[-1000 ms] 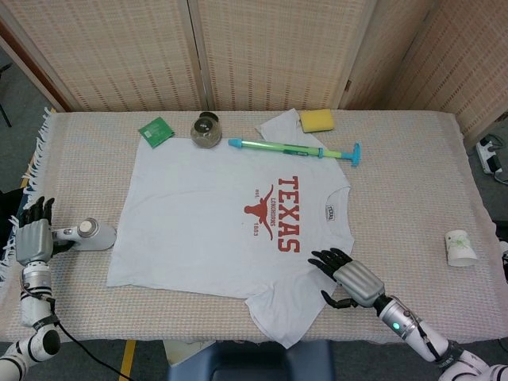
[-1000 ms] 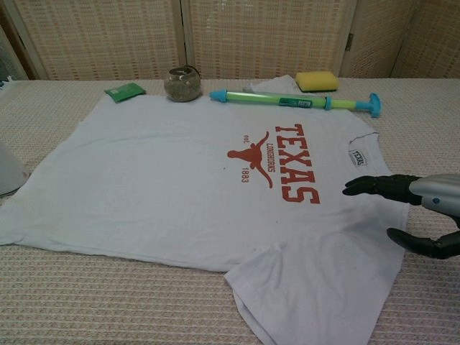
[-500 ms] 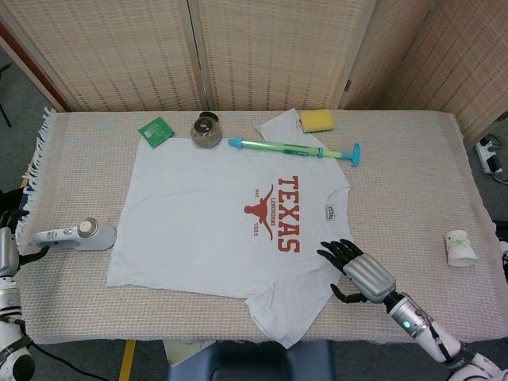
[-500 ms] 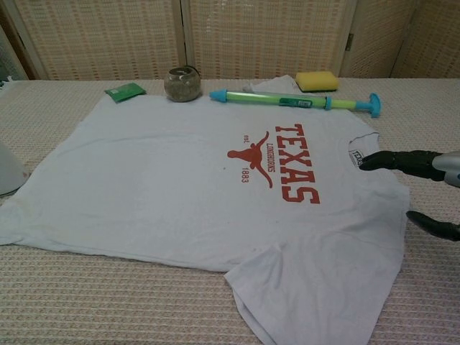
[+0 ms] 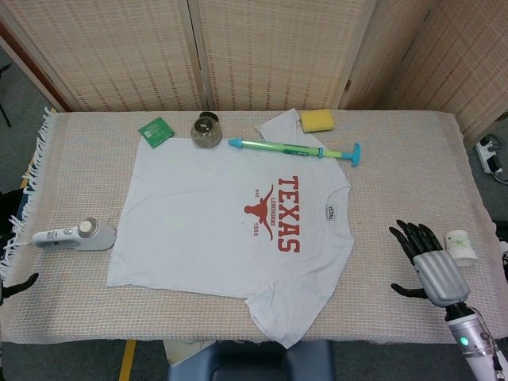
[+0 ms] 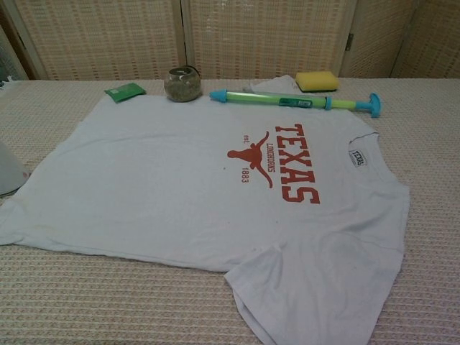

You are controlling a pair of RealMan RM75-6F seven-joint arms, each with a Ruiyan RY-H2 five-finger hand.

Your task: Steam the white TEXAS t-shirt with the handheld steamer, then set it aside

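Note:
The white TEXAS t-shirt (image 5: 230, 230) lies spread flat on the table, print up, collar to the right; the chest view shows it too (image 6: 180, 187). The white handheld steamer (image 5: 77, 235) lies on its side on the cloth just left of the shirt's hem, and its edge shows at the chest view's left border (image 6: 8, 172). My right hand (image 5: 429, 266) hovers off the shirt near the table's right front, fingers spread, holding nothing. Of my left hand (image 5: 20, 282) only a dark outstretched fingertip shows at the left edge, below the steamer and apart from it.
Along the back stand a green packet (image 5: 155, 130), a round glass jar (image 5: 205, 130), a green-and-blue tube toy (image 5: 294, 148) and a yellow sponge (image 5: 317, 120) beside the shirt's far sleeve. A paper cup (image 5: 460, 247) lies just right of my right hand.
My right hand has lifted off the shirt's sleeve and drawn back to the right. My left hand has pulled away from the steamer and nearly out of view. Steamer and shirt stay put.

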